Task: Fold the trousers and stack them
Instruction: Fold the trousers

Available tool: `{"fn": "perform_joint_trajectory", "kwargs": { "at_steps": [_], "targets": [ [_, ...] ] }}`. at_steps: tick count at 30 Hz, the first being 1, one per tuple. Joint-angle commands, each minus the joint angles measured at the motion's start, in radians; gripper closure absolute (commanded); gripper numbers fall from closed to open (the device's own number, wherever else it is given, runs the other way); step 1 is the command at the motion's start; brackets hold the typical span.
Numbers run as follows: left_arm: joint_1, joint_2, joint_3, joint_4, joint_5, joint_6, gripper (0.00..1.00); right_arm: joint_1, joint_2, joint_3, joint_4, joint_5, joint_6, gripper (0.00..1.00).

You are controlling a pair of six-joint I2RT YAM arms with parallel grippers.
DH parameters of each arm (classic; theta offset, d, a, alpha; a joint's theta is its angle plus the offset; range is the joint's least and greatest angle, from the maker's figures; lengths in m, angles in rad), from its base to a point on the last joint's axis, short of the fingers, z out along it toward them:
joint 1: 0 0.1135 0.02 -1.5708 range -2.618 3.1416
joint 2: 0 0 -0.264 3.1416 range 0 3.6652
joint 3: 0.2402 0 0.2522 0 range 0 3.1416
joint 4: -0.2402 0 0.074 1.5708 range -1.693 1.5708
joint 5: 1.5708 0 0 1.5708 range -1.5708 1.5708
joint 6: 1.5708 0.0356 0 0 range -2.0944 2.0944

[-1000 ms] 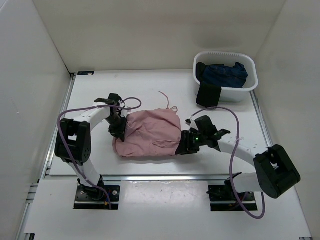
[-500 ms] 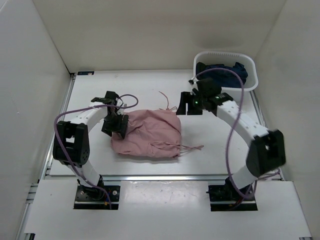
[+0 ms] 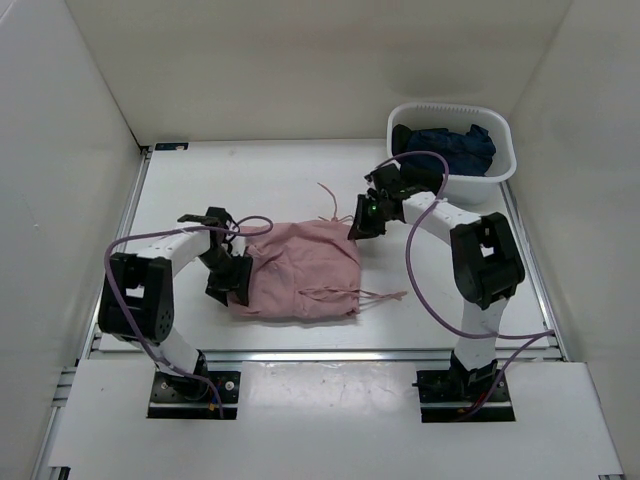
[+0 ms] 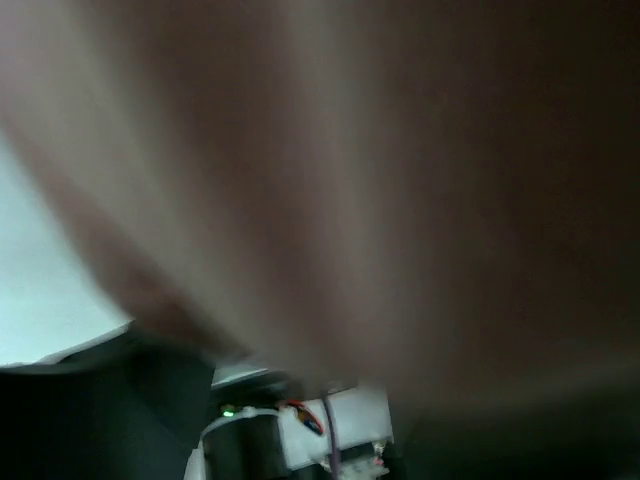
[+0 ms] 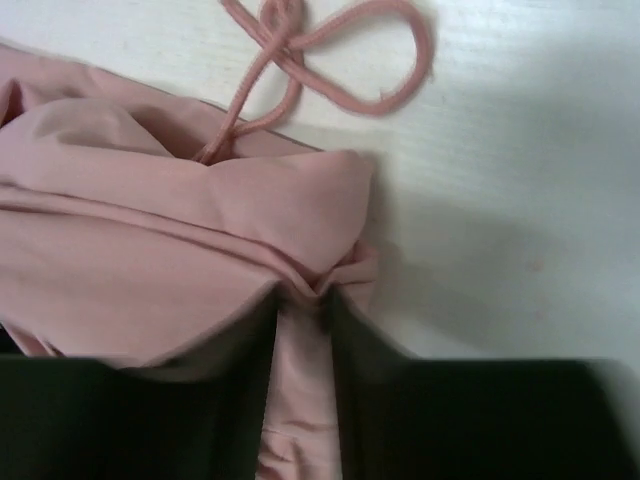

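The right gripper (image 5: 300, 312) has bitten onto a corner of the trousers (image 3: 300, 268). From its wrist camera you can see a narrow strip of pink cloth running between the two dark fingers (image 5: 200, 415), with the fabric puckered into a small pleat right where they pinch. Just beyond the fingertips the corner is folded over on itself, and past that one thin pink drawstring cord (image 5: 330, 50) lies in a loose loop on the white table (image 3: 200, 180).

The left gripper (image 3: 230, 283) is down at the opposite, left edge of the bundle, touching or pressed into it. Its own camera is smothered in blurred pink, and its jaws are parted, though I cannot tell whether they are closing on anything.

From above, the trousers sit as a wrinkled, roughly rectangular heap in the middle of the table between the two arms. The right gripper is at the far right corner and the left one at the left side. More thin cords trail out from the near right corner onto the bare surface.

Further off, in the far right corner, stands a white basket (image 3: 452, 104) with a dark blue garment (image 3: 450, 148) bundled inside — well apart from the pink heap.
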Motion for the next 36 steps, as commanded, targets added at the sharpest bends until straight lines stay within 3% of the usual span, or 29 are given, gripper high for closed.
{"fn": "perform_joint_trajectory", "kwargs": {
  "at_steps": [1,2,3,4,8,12,15,17,19,20,23,25,31,32,36],
  "targets": [
    [-0.002,0.015,-0.014,0.04,0.042,0.006,0.4,-0.029,0.013,0.004,0.088,-0.036,0.082,0.88],
    [-0.002,0.027,-0.014,0.049,0.042,0.006,0.5,-0.029,0.022,0.004,0.088,-0.011,0.104,0.99],
    [-0.002,0.038,-0.014,0.049,0.033,0.006,0.75,-0.043,0.033,0.004,0.103,0.001,0.124,1.0],
    [-0.002,0.048,-0.014,0.049,0.019,0.006,0.86,-0.058,0.042,0.004,0.117,0.001,0.159,1.0],
    [-0.002,0.059,-0.014,0.08,-0.068,0.006,0.86,-0.086,0.053,-0.005,0.215,-0.008,0.263,1.0],
    [-0.002,0.05,-0.038,0.08,-0.121,0.006,0.86,-0.114,0.043,-0.005,0.216,0.113,0.354,1.0],
    [-0.002,0.041,-0.051,0.089,-0.133,0.006,0.86,-0.114,0.055,0.051,0.197,0.121,0.366,1.0],
    [-0.002,0.032,-0.051,0.089,-0.124,0.006,0.77,-0.114,0.112,0.141,0.151,0.052,0.301,0.93],
    [-0.002,0.021,-0.028,0.089,-0.104,0.006,0.64,-0.104,0.137,0.172,0.098,0.015,0.258,0.77],
    [0.011,0.012,-0.017,0.089,-0.093,0.006,0.58,-0.095,0.137,0.173,0.097,0.006,0.224,0.63],
    [0.025,0.001,0.037,0.052,-0.041,0.006,0.33,-0.085,0.064,0.14,0.071,0.018,0.179,0.47],
    [0.056,-0.04,0.058,0.038,-0.001,0.006,0.25,-0.085,-0.007,0.114,0.035,0.032,0.127,0.39],
    [0.142,-0.163,0.125,0.038,0.115,0.006,0.13,-0.066,-0.216,0.056,-0.089,0.125,0.035,0.11],
    [0.153,-0.181,0.136,0.038,0.115,0.006,0.0,-0.066,-0.274,0.045,-0.106,0.142,0.024,0.01],
    [0.211,-0.281,0.208,0.038,0.14,0.006,0.0,-0.066,-0.414,0.035,-0.2,0.162,0.015,0.01]
  ]
}}
